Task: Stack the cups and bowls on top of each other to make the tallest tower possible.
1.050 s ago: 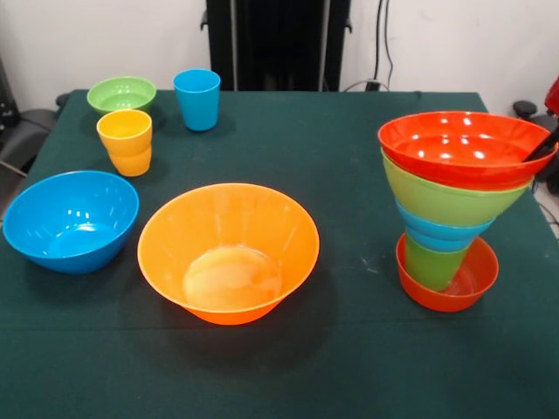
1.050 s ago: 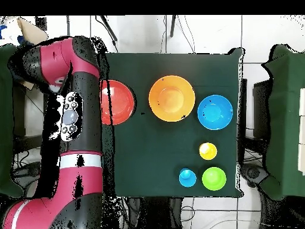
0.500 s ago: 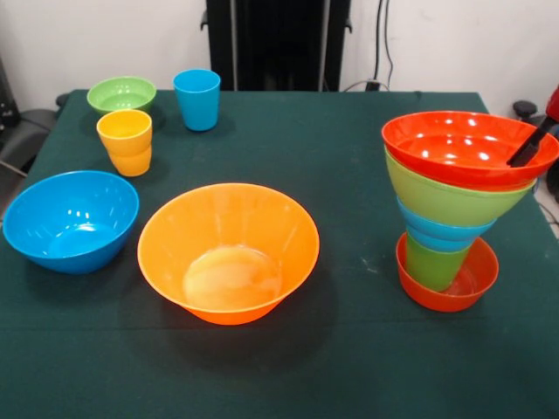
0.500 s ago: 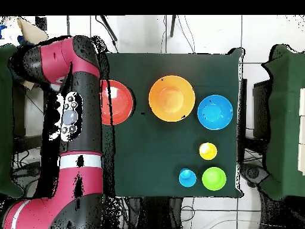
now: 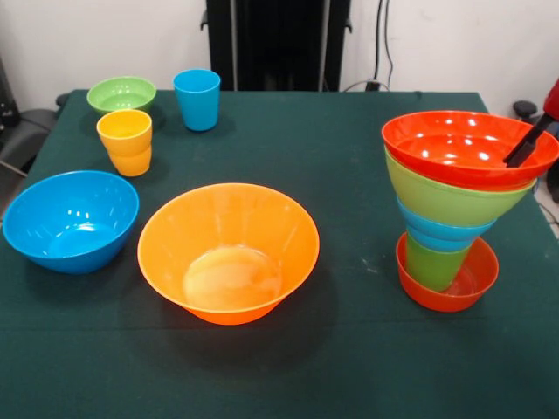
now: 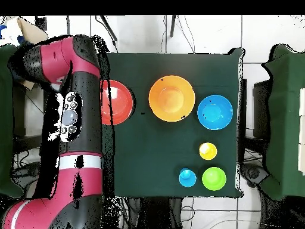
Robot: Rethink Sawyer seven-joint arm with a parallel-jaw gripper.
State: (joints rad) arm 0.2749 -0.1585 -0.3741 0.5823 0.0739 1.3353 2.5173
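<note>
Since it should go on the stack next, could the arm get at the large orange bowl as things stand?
Probably yes: the large orange bowl stands open and alone mid-table, apart from the blue bowl and the tower, with nothing over it.

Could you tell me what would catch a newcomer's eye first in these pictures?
Most likely the tower at the table's right side in the front view: a red bowl on top, then green and blue bowls and a green cup, in a small red bowl. Next, the big orange bowl near the middle, and the red arm.

Front camera slanting down at the table, overhead camera straight down (same tabletop in both).
</note>
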